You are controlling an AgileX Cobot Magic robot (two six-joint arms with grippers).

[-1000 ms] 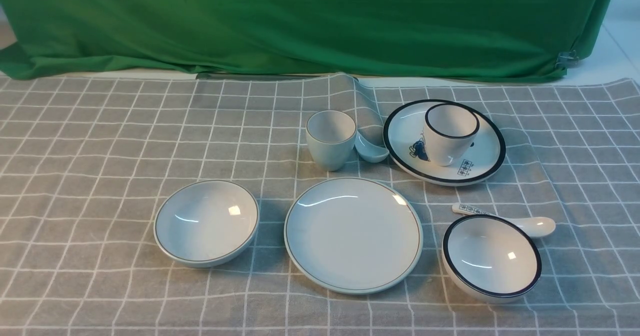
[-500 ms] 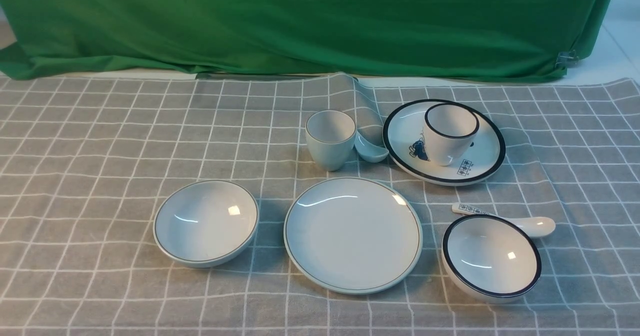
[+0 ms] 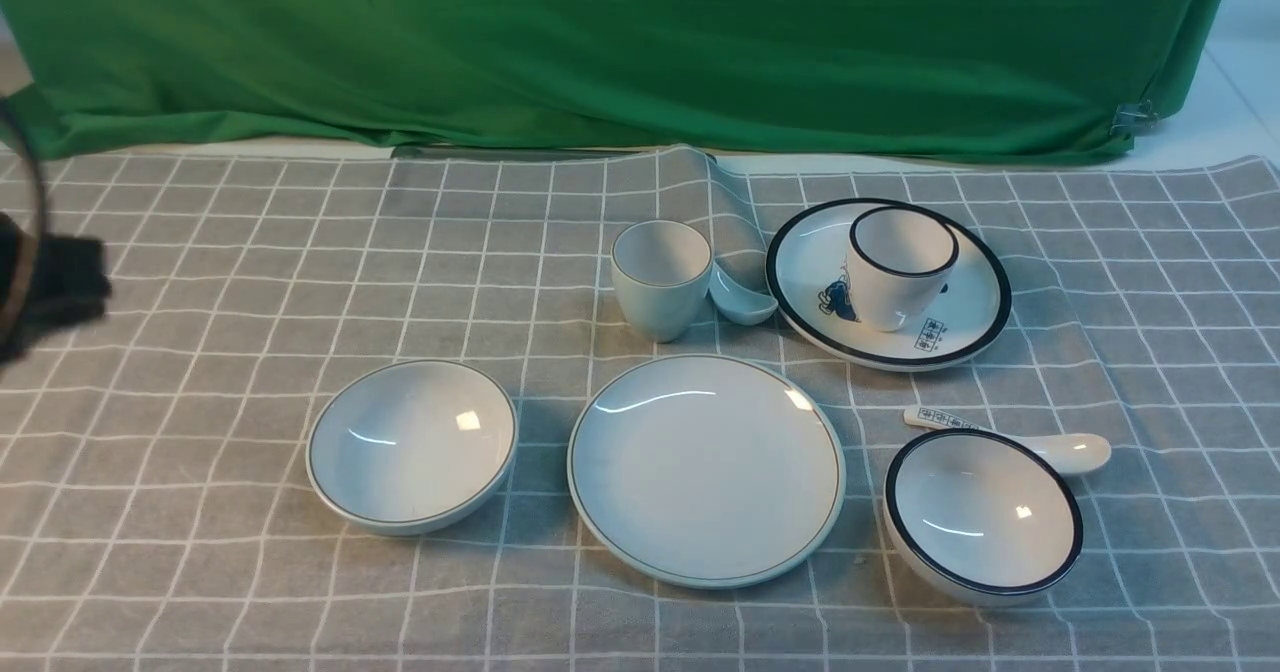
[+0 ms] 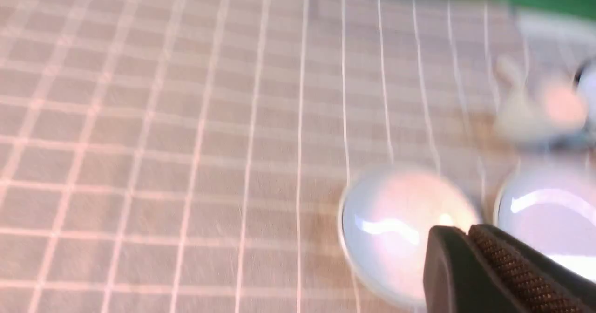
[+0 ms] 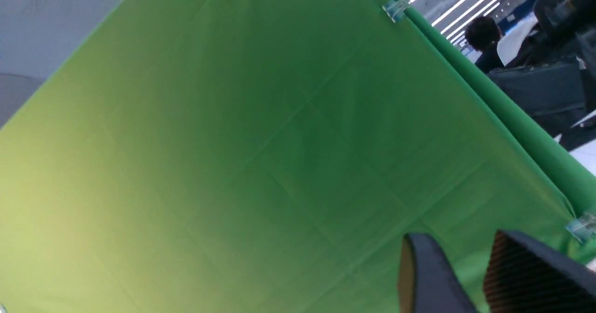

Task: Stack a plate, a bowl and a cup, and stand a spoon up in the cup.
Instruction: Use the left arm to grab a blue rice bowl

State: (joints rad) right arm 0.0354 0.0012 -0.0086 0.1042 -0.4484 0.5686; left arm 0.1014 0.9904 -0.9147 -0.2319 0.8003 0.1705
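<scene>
Plate [image 3: 706, 470] lies flat on the checked cloth [image 3: 200, 252], centre front, nothing on it. Bowl [image 3: 412, 446] is just to its left, upright, not touching it. Cup [image 3: 661, 279] stands upright behind the plate. Spoon [image 3: 742, 302] is right beside the cup with its scoop showing and its handle running back along a cloth fold; can't tell if it touches the cup.

None of the plain pieces is stacked, so this reads as step one: reach for the bowl and set it on the plate.

Left gripper [image 4: 467, 233] has its jaws pressed together and holds nothing. Its wrist view is smeared; the pale round just past the tips is probably the bowl. In the front view that arm is only a dark blur at the left edge, well apart from the bowl. Right gripper [image 5: 458, 257] has its jaws apart and empty, aimed at the green backdrop [image 5: 233, 140].

The next move calls for the left jaws to part and drop over the bowl's rim, one finger inside and one outside. Then lift level, clear the plate's edge and centre the bowl. Leave the black-rimmed plate [image 3: 960, 322], black-rimmed cup [image 3: 900, 267], black-rimmed bowl [image 3: 983, 512] and marked spoon [image 3: 1070, 450] alone.
</scene>
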